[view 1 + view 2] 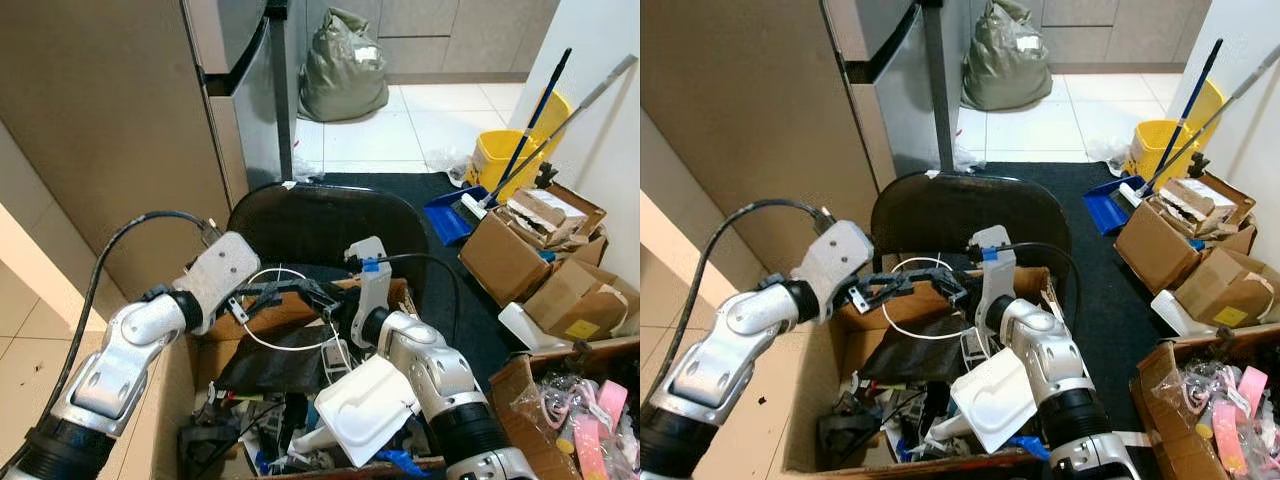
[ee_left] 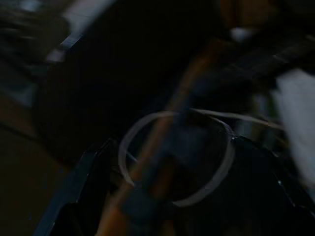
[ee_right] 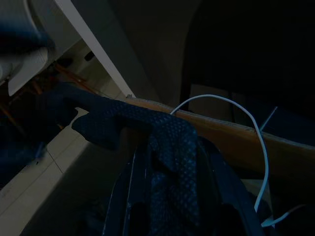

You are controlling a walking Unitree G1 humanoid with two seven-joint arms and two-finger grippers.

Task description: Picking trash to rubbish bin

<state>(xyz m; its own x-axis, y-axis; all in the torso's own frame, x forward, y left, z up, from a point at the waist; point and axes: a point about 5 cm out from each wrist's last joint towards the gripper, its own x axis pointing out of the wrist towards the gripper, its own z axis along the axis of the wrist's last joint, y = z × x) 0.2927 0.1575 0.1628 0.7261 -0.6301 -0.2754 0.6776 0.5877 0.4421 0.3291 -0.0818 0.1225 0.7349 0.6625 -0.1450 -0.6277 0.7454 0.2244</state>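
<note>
Both grippers meet above the cardboard box (image 1: 825,400): right gripper (image 3: 167,162) fingers clamp a soft, limp dotted glove (image 3: 172,142); left gripper (image 1: 925,285) state unclear, beside a thin springy white wire loop (image 1: 902,300).

Both head views were evenly lit by soft indoor light and were sharp. The far tiled floor (image 1: 400,125) was the brightest area, with a pale sheen. The right wall (image 1: 610,40) was bright too. The black chair back and the inside of the near cardboard box (image 1: 930,380) sat in shade. Straight edges bowed slightly toward the picture borders. Both wrist views were very dark. The left wrist view was smeared with blur, a white wire loop (image 2: 177,157) barely readable. The right wrist view was sharper, showing a dotted dark glove (image 3: 167,142).
</note>
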